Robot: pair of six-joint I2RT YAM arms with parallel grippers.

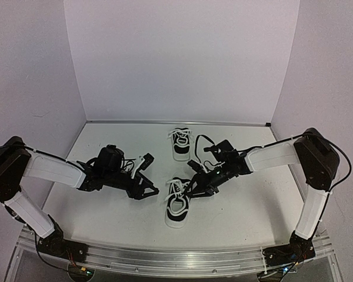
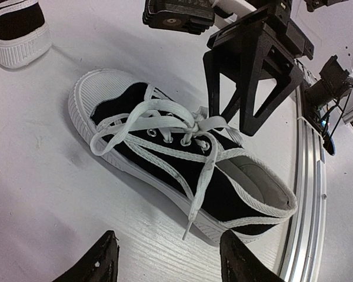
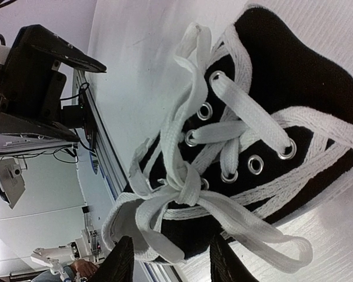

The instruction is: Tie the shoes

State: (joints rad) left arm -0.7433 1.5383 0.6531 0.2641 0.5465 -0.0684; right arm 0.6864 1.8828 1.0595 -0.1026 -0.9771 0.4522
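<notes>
The near shoe [image 1: 177,203] lies between both grippers, a black sneaker with white sole and laces [image 2: 165,126] knotted in a loose bow. In the left wrist view this shoe [image 2: 223,188] sits upright on its sole with one lace end trailing to the table. My left gripper [image 2: 167,258] is open and empty just short of that sole. My right gripper [image 3: 172,261] is open over the bow [image 3: 185,185], with a lace loop lying loose between its fingers. Seen from the left wrist, the right gripper [image 2: 238,114] hangs just above the knot. The second shoe [image 1: 180,143] stands farther back.
An aluminium rail [image 1: 176,258] runs along the table's near edge, also seen as the rail [image 2: 306,194] close behind the near shoe's heel. White walls close the back and sides. Cables [image 1: 203,141] loop off the right arm near the far shoe.
</notes>
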